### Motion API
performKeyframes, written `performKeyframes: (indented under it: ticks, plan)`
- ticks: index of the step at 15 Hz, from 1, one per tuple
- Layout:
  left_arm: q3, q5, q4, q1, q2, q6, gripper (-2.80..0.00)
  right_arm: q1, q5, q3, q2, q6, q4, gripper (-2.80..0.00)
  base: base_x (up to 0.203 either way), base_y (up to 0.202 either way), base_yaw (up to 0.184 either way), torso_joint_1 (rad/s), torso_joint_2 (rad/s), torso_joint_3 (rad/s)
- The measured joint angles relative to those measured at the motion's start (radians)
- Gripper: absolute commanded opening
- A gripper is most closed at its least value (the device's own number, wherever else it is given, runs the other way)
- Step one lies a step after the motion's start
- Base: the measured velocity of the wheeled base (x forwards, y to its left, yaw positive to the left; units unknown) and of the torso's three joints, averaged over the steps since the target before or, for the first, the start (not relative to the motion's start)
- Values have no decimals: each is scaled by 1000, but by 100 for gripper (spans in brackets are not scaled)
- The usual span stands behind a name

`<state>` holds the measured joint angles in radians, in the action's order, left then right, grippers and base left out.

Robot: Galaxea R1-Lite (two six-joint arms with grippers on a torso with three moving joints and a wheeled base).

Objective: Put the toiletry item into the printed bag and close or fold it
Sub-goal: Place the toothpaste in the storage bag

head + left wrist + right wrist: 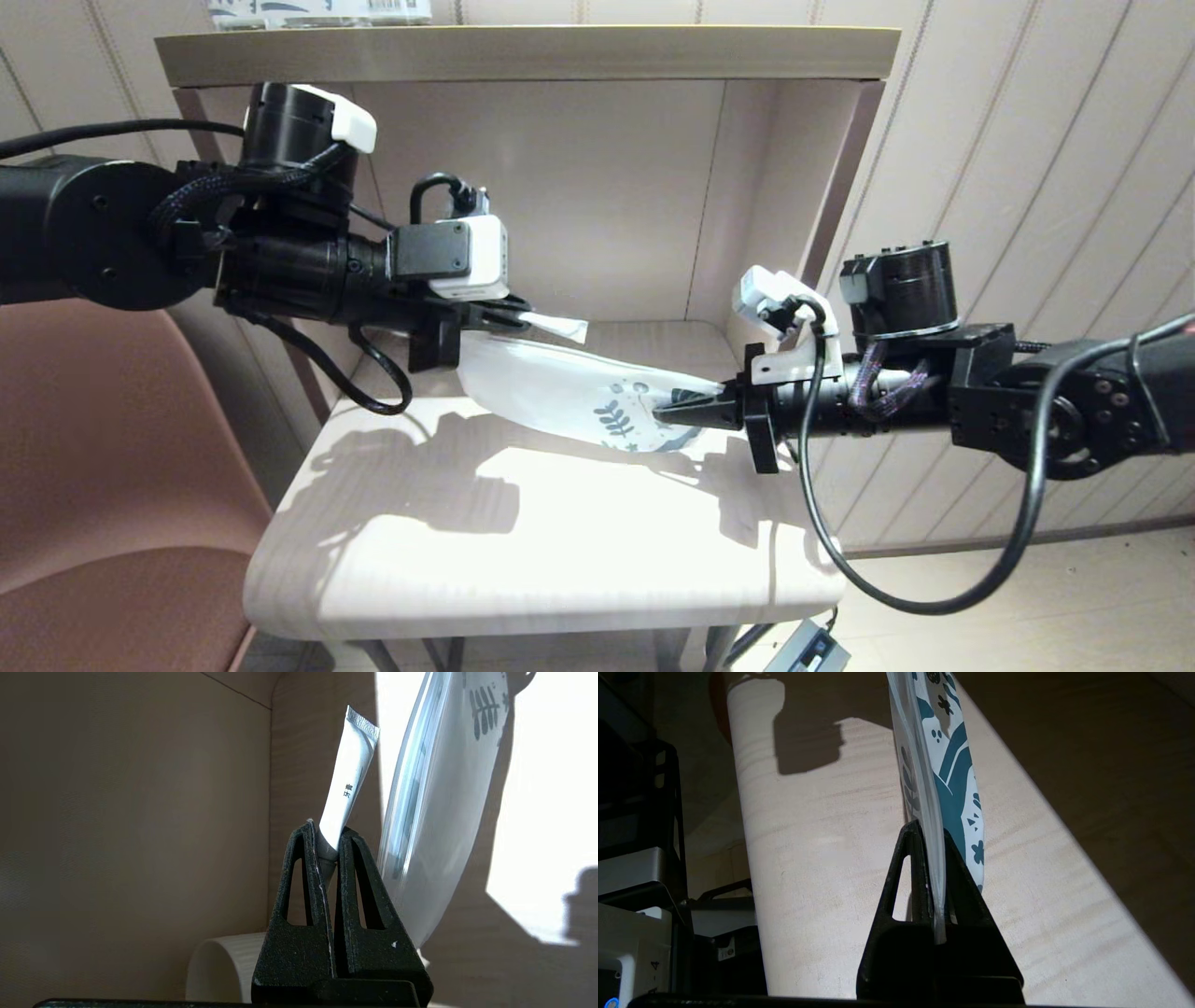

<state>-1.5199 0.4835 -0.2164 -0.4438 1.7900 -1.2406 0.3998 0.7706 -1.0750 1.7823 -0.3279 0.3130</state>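
The toiletry item [348,779] is a small white tube with a crimped end. My left gripper [327,833] is shut on its cap end, up in the air over the back left of the table [560,541]. In the head view the tube [560,327] sticks out of the left gripper [518,313], just above the plain end of the printed bag [551,387]. The white pouch with a blue-grey leaf print stretches across above the table. My right gripper [667,408] is shut on its printed end, and the pouch's edge [952,765] runs between the right gripper's [930,830] jaws. Beside the tube hangs the bag [430,812], outside the left jaws.
A shelf board [523,51] spans above the table, with a back wall and a side panel [840,187] at the right. A white ribbed round object [219,966] sits near the back wall. A brown chair [93,467] stands at the left.
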Motion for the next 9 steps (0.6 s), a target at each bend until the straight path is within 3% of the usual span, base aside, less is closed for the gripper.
performKeyframes:
  ticks: [4, 9]
  plan:
    - [-4, -40, 1, -13, -4, -24, -280, 0, -1, -14, 18, 1, 0, -280, 0, 0, 0, 0, 0, 0]
    - [7, -42, -12, -14, -20, -21, -280, 0, 0, -21, 23, 3, -1, -280, 0, 0, 0, 0, 0, 0]
